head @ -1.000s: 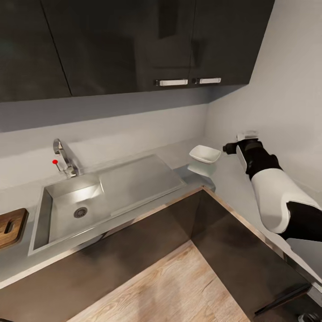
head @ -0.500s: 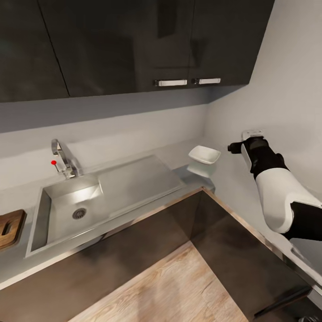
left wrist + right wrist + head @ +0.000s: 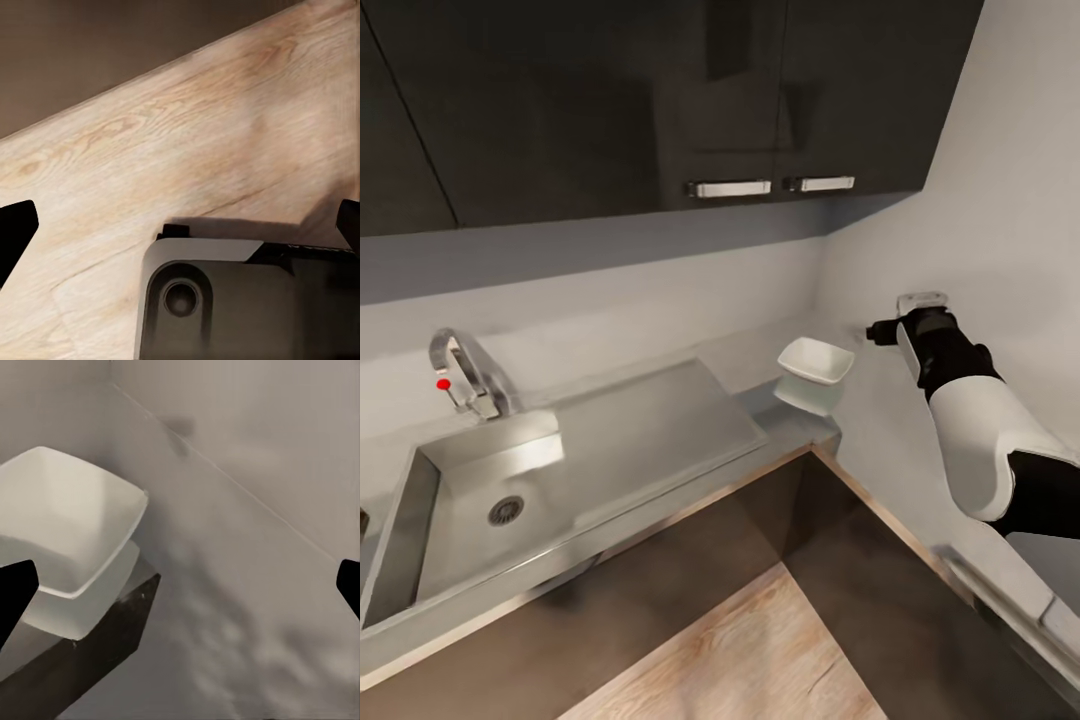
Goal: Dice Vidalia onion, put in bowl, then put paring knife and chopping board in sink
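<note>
Right claw (image 3: 180, 577) open — bowl (image 3: 816, 360) near, on countertop (image 3: 800, 415).

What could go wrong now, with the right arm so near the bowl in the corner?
1. The right claw is open and close beside the white bowl, which sits near the counter corner; a sideways swing might knock it toward the countertop edge.
2. The claw is also near the wall, so reaching further may cause a collision.
3. The sink basin looks empty here, so a reach for the onion may find nothing.
</note>
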